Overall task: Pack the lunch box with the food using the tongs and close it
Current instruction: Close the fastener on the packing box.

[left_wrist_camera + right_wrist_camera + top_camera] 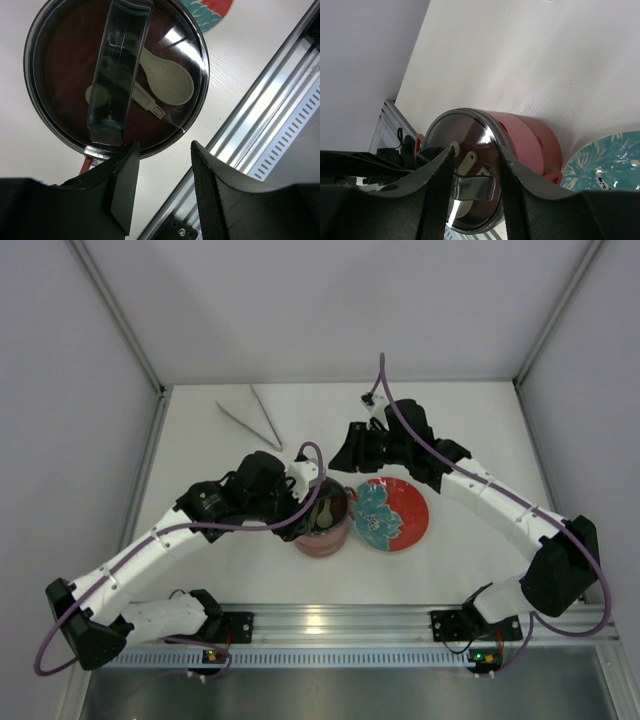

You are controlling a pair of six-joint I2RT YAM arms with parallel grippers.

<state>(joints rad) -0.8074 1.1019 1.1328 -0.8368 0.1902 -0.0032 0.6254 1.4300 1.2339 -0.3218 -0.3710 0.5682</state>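
nearest us a ribbed aluminium rail (330,620) edges the matte white bench (400,580). just past it stands the lunch box (322,538): round dusty-pink pots stacked, capped by a maroon lid (60,105) with a bright steel rim and a glossy clear cover. under the cover we see a pale plastic spoon (167,80), and a smoky strap (117,65) crosses the top. the left fingers (122,190), black and textured, hang apart at the lid's edge, gripping nothing. beside the box lies a red plate (405,520) with a teal flower. the right fingers (437,195) stand apart beyond the box, empty. further back slim silvery tongs (250,420) lie in a narrow v. plain pale walls (330,300) close in the bench.
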